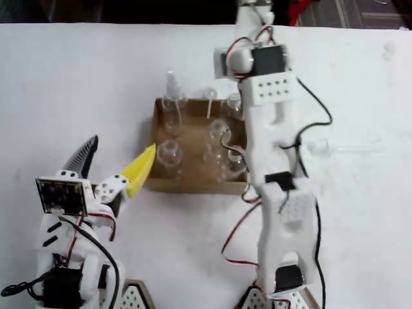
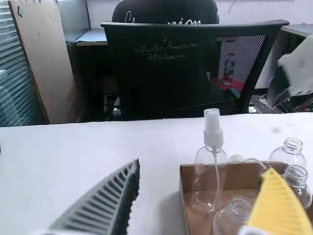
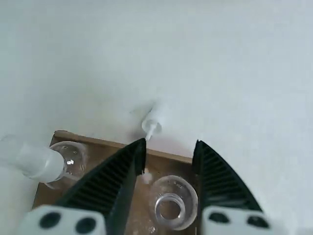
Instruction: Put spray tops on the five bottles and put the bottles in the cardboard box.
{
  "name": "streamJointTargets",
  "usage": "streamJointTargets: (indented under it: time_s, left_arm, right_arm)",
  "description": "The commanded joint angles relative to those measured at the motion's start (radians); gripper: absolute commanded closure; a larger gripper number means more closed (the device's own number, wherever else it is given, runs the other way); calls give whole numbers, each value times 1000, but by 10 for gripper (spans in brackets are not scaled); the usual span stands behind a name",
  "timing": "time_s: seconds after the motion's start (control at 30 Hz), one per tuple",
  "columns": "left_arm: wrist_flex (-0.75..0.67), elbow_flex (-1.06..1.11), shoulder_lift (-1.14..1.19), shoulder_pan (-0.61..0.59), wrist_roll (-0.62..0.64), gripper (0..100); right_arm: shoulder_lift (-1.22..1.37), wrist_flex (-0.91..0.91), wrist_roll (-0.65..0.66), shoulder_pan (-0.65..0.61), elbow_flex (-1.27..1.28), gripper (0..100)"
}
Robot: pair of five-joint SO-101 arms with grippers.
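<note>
my left gripper (image 1: 122,145) spread wide beside cardboard box (image 1: 187,185), my right gripper (image 3: 170,144) parted above an uncapped bottle (image 3: 171,203) inside the box, sprayer-topped bottle (image 1: 172,103) standing in its far corner, loose spray top (image 3: 151,126) on table just outside

Upper left: bare table (image 1: 77,77), free down to the cardboard box (image 1: 193,185).
Box's left wall: left gripper (image 1: 124,143), fingers spread, its yellow tip just beside the wall.
Box inside: crowded with uncapped bottles (image 1: 168,153); a capped bottle (image 1: 172,96) stands tall in its upper-left corner.
Box's right side: right arm (image 1: 277,129) lies over it.
Right of frame: free table, one loose spray top (image 1: 324,148).
</note>
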Motion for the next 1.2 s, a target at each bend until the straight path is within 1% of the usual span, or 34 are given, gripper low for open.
streamJointTargets:
  time_s: [0.0, 0.1, 0.3, 0.47, 1.0, 1.1, 1.17]
  left_arm:
    - [-28, -8, -5, -15, 14, 627]
    - [-28, -8, -5, -15, 12, 627]
    - [-28, -5, -5, -15, 12, 627]
    - [-28, -5, -5, -15, 12, 627]
    - [-28, -5, -5, -15, 12, 627]
    - [-28, -5, -5, -15, 12, 627]
    - [-28, -5, -5, -15, 12, 627]
  right_arm:
    - [82, 30, 77, -53, -158, 858]
    - [145, 25, 133, -77, -201, 858]
    - [205, 30, 147, -73, -201, 858]
    - [248, 30, 232, -82, -201, 858]
    - [318, 62, 238, -84, -201, 859]
    - [337, 62, 245, -94, -201, 898]
    - [341, 61, 290, -101, -201, 939]
